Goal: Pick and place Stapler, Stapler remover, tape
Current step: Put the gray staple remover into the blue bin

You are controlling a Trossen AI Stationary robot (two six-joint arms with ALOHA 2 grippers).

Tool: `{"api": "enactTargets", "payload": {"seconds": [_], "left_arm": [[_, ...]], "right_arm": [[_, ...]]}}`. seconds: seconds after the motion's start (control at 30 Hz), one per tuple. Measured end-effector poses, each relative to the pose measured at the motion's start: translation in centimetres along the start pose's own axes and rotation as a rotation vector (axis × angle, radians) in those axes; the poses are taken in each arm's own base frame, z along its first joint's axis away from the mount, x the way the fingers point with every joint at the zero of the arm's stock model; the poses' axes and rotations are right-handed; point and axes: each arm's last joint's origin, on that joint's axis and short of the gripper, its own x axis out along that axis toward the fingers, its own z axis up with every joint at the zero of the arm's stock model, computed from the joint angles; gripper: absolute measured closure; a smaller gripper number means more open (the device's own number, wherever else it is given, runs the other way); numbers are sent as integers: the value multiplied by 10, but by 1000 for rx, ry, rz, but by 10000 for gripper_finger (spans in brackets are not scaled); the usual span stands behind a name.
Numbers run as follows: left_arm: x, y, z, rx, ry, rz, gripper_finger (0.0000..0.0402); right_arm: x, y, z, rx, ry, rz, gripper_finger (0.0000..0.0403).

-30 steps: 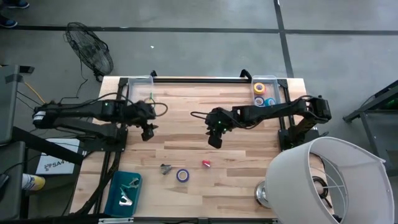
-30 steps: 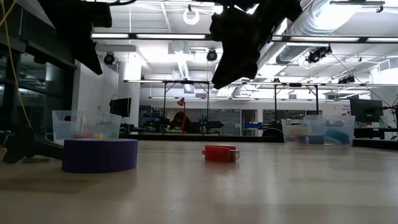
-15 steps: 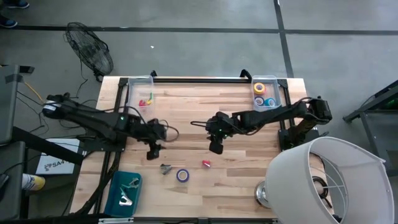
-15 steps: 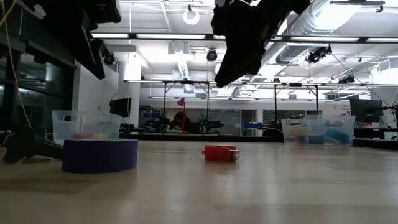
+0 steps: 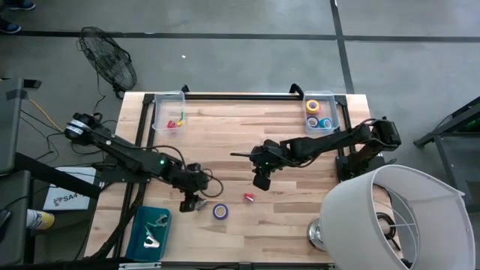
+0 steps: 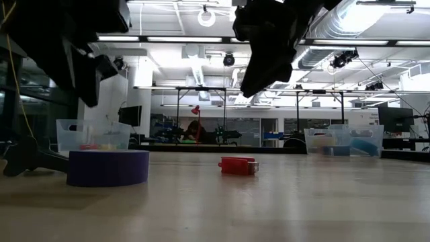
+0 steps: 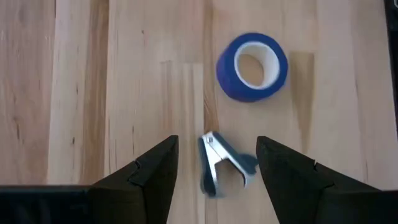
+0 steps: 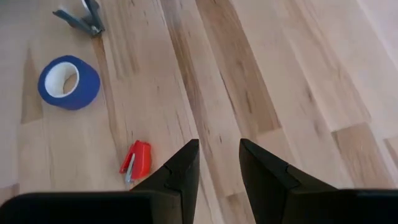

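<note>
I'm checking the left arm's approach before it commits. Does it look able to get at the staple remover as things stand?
Probably yes. The left gripper hangs open right over the staple remover, which lies between its fingers on bare wood. The blue tape roll lies apart from it, beyond the fingers' path.

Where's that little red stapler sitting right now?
In the high view the red stapler lies on the bare wooden table near its middle, just right of the purple tape roll and just below the right gripper.
</note>
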Motion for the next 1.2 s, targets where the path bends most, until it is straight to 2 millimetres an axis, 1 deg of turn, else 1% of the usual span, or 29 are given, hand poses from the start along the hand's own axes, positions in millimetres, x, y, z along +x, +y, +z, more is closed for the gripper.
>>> {"api": "enactTargets", "payload": {"seconds": [0.1,0.23,0.4,0.47,0.53,0.63,0.73,0.83,0.9,0.97,1.03,1.2], "left_arm": [[5,0,-1,-56,35,-20,190],[9,-2,0,-141,34,-43,190],[11,-3,3,-147,49,-50,190],[11,-5,10,-127,16,-57,190],[10,-4,11,-114,15,-47,187],[10,-3,14,-110,-10,-44,165],[10,1,18,-146,-22,-48,125],[10,9,20,-179,2,-100,82],[13,15,22,-217,29,-135,62],[17,19,22,-257,69,-163,55],[23,23,23,-292,104,-192,56],[36,30,24,-359,198,-184,74]], "right_arm": [[0,4,-3,32,12,-10,297],[-1,9,-7,70,17,-18,297],[-2,14,-9,96,1,-44,297],[-2,16,-11,100,4,-50,297],[-2,18,-12,107,10,-52,297],[-3,21,-16,100,34,-57,297],[-4,24,-20,88,54,-60,297],[-4,25,-22,77,64,-63,297],[-4,24,-22,70,72,-66,297],[-4,24,-22,57,72,-67,297],[-4,24,-22,41,72,-67,297],[-4,24,-22,20,75,-67,297]]}}
